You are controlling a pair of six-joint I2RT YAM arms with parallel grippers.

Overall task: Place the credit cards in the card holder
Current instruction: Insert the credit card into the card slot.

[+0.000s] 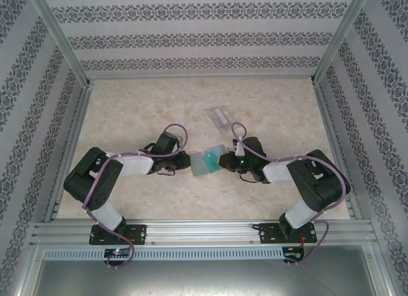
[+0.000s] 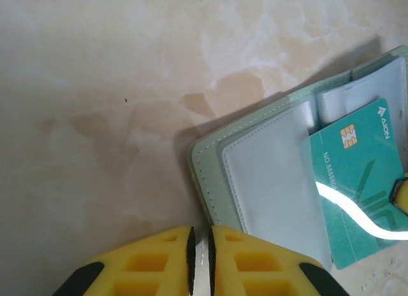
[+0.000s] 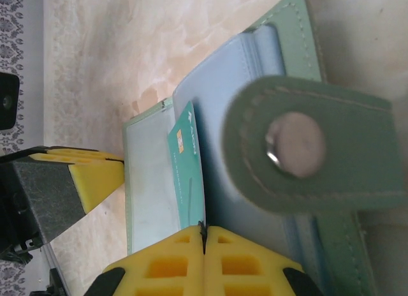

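Observation:
The grey-green card holder (image 1: 205, 162) lies open at the table's middle, between both grippers. A teal credit card (image 2: 360, 175) with a gold chip rests on its pale inner sleeve, one end tucked under a slot edge. My right gripper (image 3: 204, 242) is shut on the near edge of that card (image 3: 188, 171), beside the holder's blurred closing tab (image 3: 306, 143) with its metal snap. My left gripper (image 2: 201, 264) is empty and still closing at the holder's corner (image 2: 210, 181); its yellow finger (image 3: 95, 175) sits against the holder's far edge.
A clear plastic box (image 1: 222, 117) lies on the marble-look table (image 1: 127, 111) just beyond the right gripper. Patterned walls enclose three sides, and a metal rail (image 1: 204, 232) runs along the front.

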